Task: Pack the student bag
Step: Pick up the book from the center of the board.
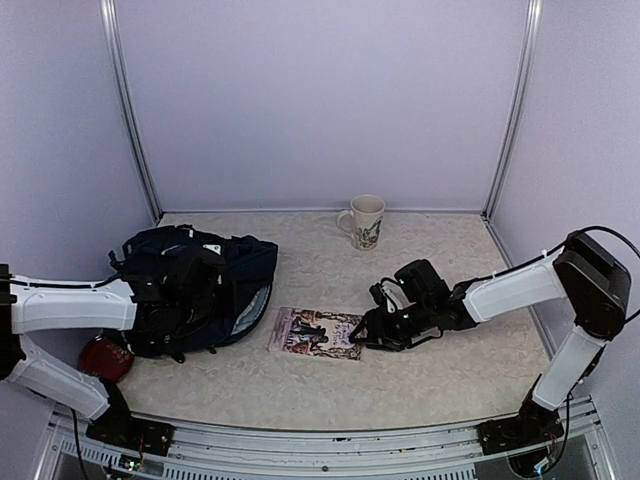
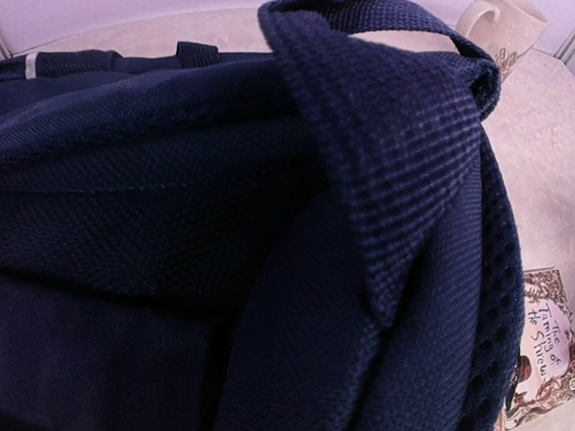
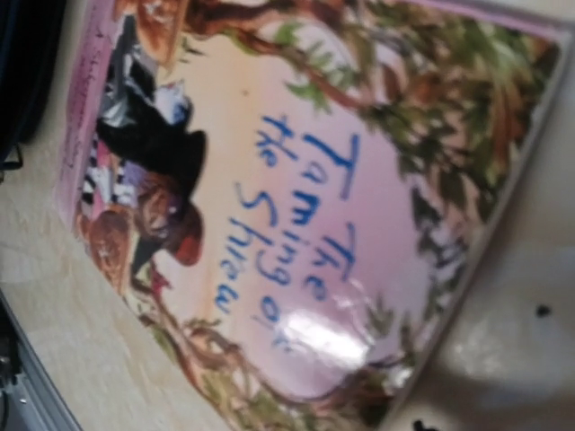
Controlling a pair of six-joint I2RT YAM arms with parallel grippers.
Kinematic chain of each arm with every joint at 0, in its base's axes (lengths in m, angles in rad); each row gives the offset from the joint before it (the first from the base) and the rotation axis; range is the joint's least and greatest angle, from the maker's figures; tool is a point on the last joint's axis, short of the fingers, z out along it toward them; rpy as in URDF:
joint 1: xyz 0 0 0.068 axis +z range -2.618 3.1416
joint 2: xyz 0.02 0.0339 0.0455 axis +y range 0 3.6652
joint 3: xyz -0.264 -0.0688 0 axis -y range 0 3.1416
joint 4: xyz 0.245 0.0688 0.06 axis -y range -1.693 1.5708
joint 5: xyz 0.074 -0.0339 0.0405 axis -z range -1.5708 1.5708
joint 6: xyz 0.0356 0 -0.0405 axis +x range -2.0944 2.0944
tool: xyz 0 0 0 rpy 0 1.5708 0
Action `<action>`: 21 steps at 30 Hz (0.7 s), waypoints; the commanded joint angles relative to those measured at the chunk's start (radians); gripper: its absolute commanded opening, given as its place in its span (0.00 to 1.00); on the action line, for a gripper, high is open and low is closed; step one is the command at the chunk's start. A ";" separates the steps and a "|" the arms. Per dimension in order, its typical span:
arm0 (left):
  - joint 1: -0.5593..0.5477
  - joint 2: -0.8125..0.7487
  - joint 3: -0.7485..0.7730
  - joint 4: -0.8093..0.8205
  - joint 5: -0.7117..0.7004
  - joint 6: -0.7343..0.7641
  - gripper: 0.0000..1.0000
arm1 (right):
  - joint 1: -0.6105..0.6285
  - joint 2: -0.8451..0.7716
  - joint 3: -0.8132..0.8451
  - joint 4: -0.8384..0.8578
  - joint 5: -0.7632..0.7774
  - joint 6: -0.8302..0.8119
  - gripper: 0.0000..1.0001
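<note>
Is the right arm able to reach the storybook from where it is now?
Probably yes. The right gripper is at the right edge of the book, with nothing between them. The book lies flat on the table beside the student bag, so pinching it may be tricky.

1. The student bag (image 1: 205, 280) is a navy-blue fabric backpack that lies slumped and crumpled on the left part of the table (image 1: 450, 370).
2. A small white-grey patch shows near its far edge, and a strip of light grey lining shows along its right-hand side.
3. In the left wrist view its coarse weave fills the frame, with a folded strap raised at the top and mesh padding down the right.
</note>
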 commanded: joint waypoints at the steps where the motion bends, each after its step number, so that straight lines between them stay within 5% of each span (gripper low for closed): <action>1: -0.015 0.109 -0.032 0.090 0.186 -0.076 0.00 | -0.017 0.038 -0.022 0.109 -0.049 0.065 0.58; 8: -0.014 0.261 0.015 0.106 0.282 -0.003 0.00 | -0.024 -0.043 -0.012 -0.081 0.164 -0.004 0.65; 21: 0.004 0.430 0.015 0.201 0.467 -0.026 0.00 | -0.031 0.183 0.084 0.279 -0.059 0.148 0.64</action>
